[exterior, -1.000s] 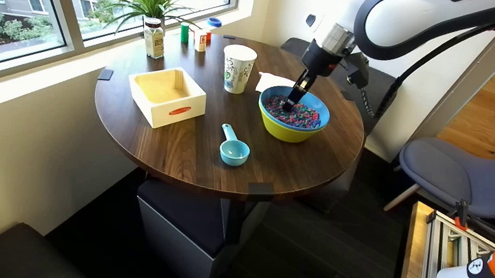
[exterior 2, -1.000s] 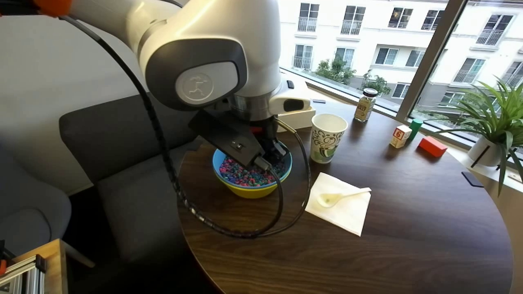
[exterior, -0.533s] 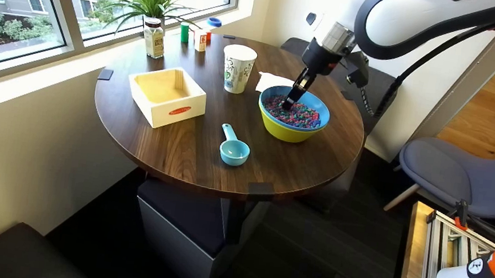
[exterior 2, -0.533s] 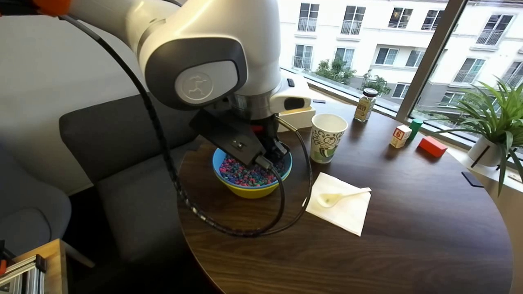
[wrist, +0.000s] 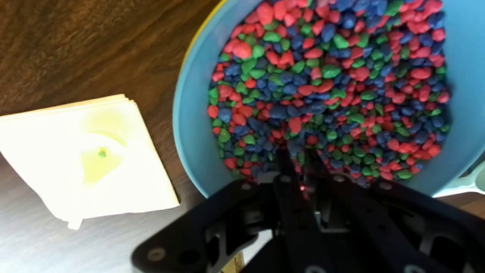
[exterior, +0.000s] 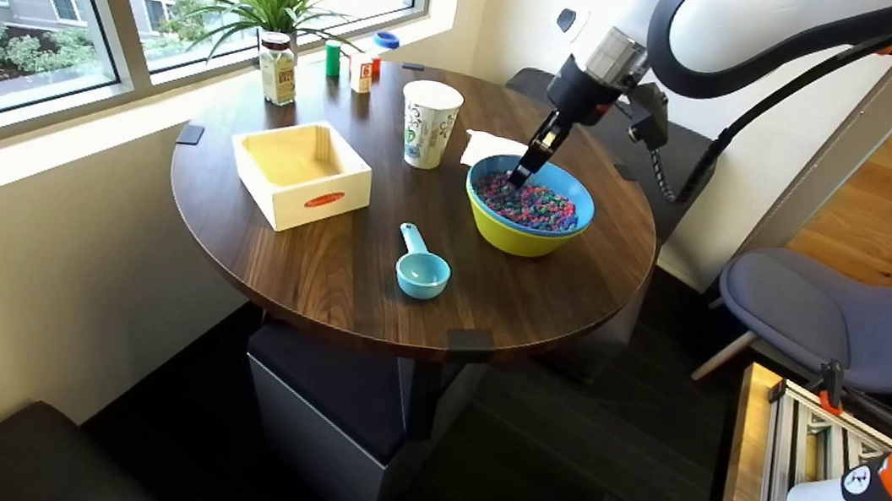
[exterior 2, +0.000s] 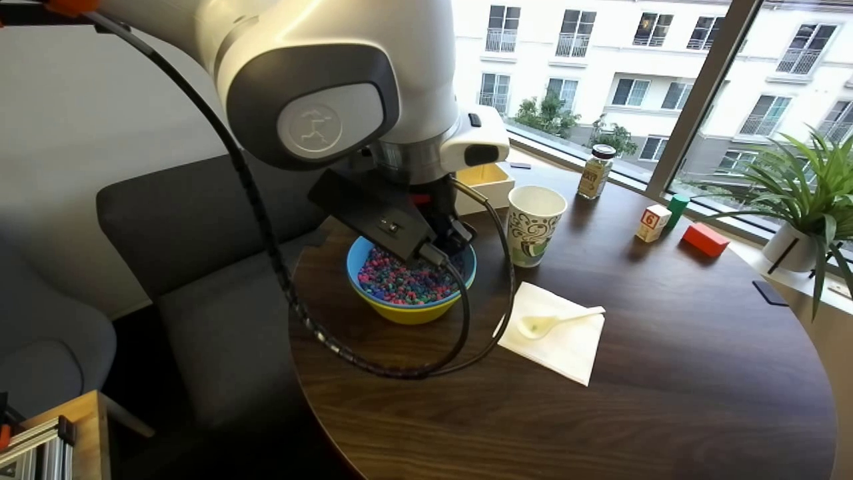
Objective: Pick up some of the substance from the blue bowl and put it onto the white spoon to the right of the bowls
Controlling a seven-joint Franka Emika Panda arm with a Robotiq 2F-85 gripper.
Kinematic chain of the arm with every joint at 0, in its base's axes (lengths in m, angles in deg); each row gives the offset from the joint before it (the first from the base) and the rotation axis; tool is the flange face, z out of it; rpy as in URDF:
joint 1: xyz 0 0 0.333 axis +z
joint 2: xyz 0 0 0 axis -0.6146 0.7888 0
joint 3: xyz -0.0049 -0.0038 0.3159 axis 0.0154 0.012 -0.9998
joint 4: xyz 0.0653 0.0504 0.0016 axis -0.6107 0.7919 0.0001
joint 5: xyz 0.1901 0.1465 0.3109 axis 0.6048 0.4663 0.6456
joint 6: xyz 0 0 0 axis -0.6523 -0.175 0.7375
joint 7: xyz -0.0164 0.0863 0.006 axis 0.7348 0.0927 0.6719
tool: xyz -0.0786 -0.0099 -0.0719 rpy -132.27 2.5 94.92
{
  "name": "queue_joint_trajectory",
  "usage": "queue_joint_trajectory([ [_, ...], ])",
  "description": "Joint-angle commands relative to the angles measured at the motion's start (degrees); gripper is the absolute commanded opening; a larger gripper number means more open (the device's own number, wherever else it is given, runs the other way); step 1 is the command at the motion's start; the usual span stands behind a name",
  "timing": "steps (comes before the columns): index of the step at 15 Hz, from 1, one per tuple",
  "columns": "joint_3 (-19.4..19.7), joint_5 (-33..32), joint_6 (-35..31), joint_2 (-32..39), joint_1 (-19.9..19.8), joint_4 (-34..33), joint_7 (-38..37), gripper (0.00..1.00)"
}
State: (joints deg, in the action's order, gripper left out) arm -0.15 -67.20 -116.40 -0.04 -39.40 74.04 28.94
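- Granules (wrist: pixel 341 113): coral red, green and dark blue, mixed.
- Bowl (wrist: pixel 194 125): sky blue inside, yellow-green outside.
- Spoon (exterior 2: pixel 543 324): white, its hollow yellow-tinted, a green speck (wrist: pixel 101 153) in it.
- Napkin (exterior 2: pixel 566 353): white.
- Gripper (wrist: pixel 297 157): black, with grey metal parts.
- Arm (exterior 2: pixel 423 73): white, with dark grey trim and orange bands.
- Cup (exterior 2: pixel 531 227): white, dark swirls, green near the base.
- Table (exterior 2: pixel 666 400): dark brown, streaked wood grain.
- Scoop (exterior: pixel 422 273): pale teal.
- Box (exterior: pixel 298 209): cream, yellower inside, a red oval on the front.
- Jar (exterior 2: pixel 595 175): dark cap, cream label.
- Cylinder (exterior 2: pixel 677 210): green.
- Number block (exterior 2: pixel 652 224): pale, with a red 6.
- Leaves (exterior: pixel 268 1): green; pot (exterior 2: pixel 792 250): white.
- Chair (exterior: pixel 796 310): grey-blue.
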Motion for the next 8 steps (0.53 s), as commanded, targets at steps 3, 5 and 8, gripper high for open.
queue_joint_trajectory([
  [3, 1.4, -0.5, -2.4, -1.4, -0.4, -0.1, -0.7, 0.03],
  [5, 2.4, -0.7, -3.6, -0.6, -1.2, -1.1, -1.9, 0.03],
  [8, 3.9, -2.3, -6.5, 1.1, -2.5, -1.7, -5.1, 0.03],
])
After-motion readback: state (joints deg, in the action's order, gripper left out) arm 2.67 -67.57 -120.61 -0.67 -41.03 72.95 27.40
